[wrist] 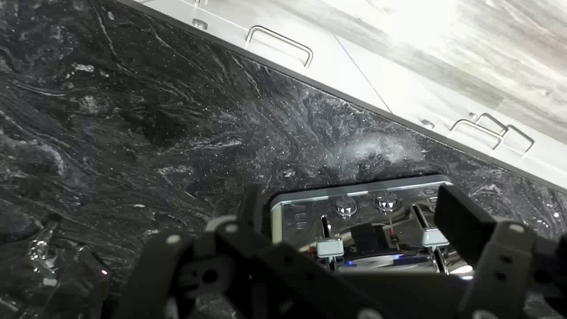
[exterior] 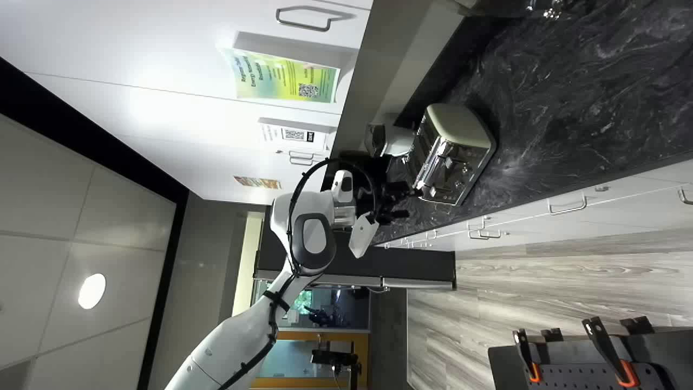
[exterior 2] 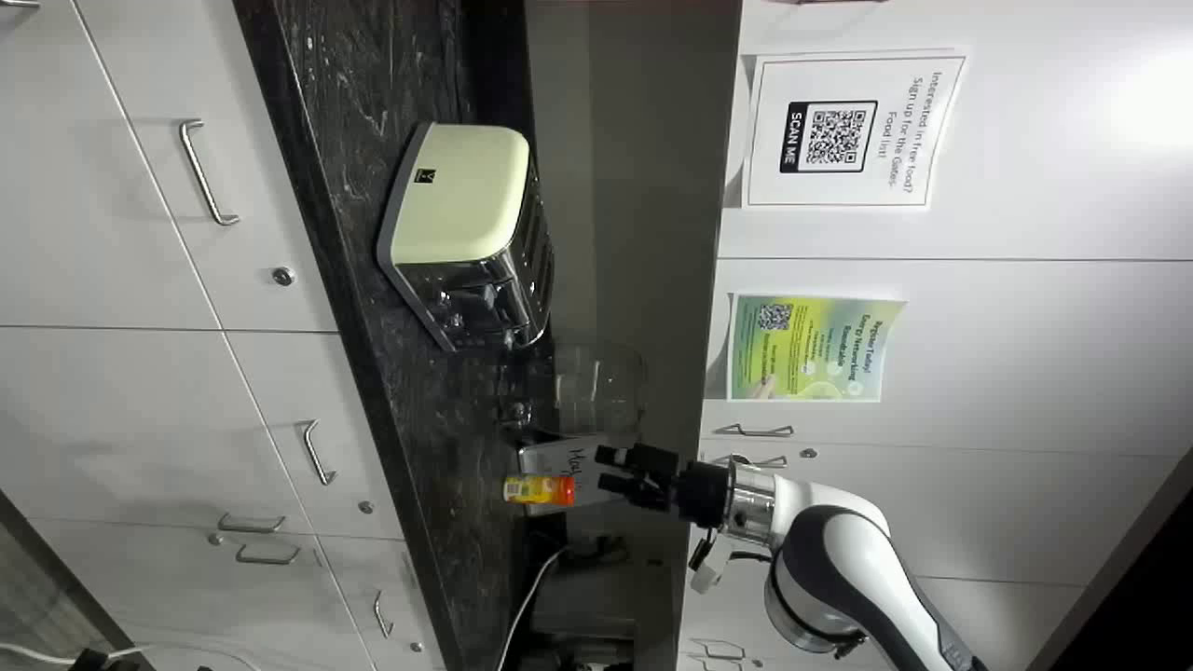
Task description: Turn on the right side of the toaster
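The toaster (exterior: 460,127) stands on the dark counter, with cream sides and a shiny chrome control face. It shows in both exterior views (exterior 2: 461,200). In the wrist view the toaster (wrist: 310,217) shows two pale levers, one at picture left (wrist: 330,248) and one at picture right (wrist: 435,237), plus two round knobs. My gripper (exterior: 413,203) is open and empty, off the control face; in an exterior view the gripper (exterior 2: 612,470) is clearly apart from it. In the wrist view the fingers (wrist: 350,195) frame the face; the picture-right finger overlaps the area beside that lever. The linkage hides the lower face.
A yellow bottle with a red cap (exterior 2: 539,489), a handwritten sign (exterior 2: 578,461) and a clear container (exterior 2: 598,387) stand on the counter (exterior 2: 447,438) beyond the toaster's control face. White wall cabinets (exterior 2: 1025,354) hang above. The counter's front edge (wrist: 332,91) borders white drawers.
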Available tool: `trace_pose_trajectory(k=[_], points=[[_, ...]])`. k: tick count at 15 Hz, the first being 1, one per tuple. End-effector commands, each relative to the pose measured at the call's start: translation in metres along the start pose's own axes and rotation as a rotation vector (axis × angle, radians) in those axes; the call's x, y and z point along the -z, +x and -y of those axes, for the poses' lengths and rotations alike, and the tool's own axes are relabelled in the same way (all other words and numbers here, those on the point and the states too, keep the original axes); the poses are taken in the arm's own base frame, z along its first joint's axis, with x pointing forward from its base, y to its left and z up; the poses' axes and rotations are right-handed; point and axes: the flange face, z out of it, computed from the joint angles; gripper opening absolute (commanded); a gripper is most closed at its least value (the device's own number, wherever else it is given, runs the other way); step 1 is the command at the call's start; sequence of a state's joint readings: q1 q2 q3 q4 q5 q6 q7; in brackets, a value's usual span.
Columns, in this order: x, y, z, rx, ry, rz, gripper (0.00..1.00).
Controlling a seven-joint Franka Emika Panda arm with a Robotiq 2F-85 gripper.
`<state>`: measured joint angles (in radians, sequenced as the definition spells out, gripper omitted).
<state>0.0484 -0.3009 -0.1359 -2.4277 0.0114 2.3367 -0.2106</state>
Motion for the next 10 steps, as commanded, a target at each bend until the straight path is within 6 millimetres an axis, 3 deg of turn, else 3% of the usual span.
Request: trace_pose_trajectory(k=[1, 10], points=[[0.0006, 0.0004, 0.0001, 0.000, 0.000, 0.000, 1.00], [0.0013, 0.0090, 0.0081, 0.030, -0.001, -0.020, 1.00]])
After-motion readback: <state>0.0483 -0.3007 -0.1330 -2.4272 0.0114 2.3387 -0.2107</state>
